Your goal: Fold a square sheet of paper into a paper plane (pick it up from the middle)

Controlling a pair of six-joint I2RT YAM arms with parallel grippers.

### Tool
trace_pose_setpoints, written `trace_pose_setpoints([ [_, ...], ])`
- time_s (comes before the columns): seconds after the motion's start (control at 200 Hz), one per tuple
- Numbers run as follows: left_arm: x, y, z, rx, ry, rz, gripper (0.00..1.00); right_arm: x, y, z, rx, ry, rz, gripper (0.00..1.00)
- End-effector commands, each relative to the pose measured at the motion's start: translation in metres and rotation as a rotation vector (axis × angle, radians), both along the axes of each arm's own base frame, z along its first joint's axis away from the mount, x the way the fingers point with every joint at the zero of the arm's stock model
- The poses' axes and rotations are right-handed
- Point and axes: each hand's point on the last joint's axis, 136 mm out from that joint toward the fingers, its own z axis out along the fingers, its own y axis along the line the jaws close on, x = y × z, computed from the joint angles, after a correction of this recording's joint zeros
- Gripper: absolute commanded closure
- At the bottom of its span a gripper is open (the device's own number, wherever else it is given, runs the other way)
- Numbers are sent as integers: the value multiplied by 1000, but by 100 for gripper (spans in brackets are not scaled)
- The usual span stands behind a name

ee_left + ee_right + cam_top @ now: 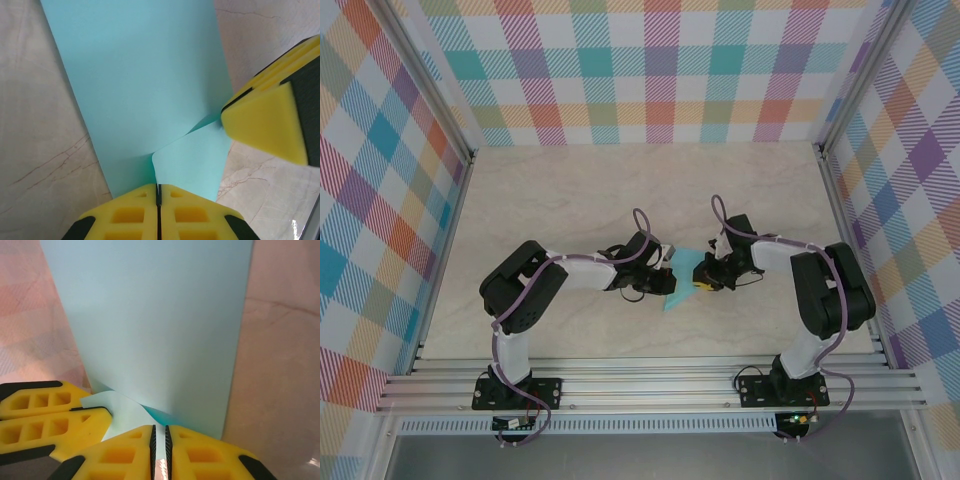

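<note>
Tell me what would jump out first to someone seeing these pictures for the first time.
First, the light-blue paper at the middle of the table, pinched by the left arm. The left gripper is shut on its edge, with the right gripper slightly open close beside it, where a small flap curls up. After that, the bright plaid walls around the pale marbled table.

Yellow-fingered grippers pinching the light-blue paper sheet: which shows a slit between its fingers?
The right gripper; the left gripper has its fingers flush together on the light-blue paper sheet.
</note>
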Motion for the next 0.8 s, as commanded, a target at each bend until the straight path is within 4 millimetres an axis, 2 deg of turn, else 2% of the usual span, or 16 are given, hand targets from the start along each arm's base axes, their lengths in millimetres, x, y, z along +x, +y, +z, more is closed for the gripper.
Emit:
trace_pose_setpoints([
  [0.0,-8,16,-19,72,48,0,93,-1,-5,1,-25,-2,-3,84],
  [0.19,-7,16,-17,72,45,1,93,-11,-23,-30,-137,73,-20,86],
  [0.28,-8,16,-17,72,46,0,93,-13,-33,-33,-185,78,-36,86],
  [0.465,-8,16,-17,71,44,-2,93,-4,-32,-9,-155,23,-53,86],
  [0.645,-7,14,-13,60,40,-2,93,-2,2,30,41,-43,-15,86],
  [0.795,-7,14,-13,57,39,0,93,-10,21,36,93,-40,10,86],
])
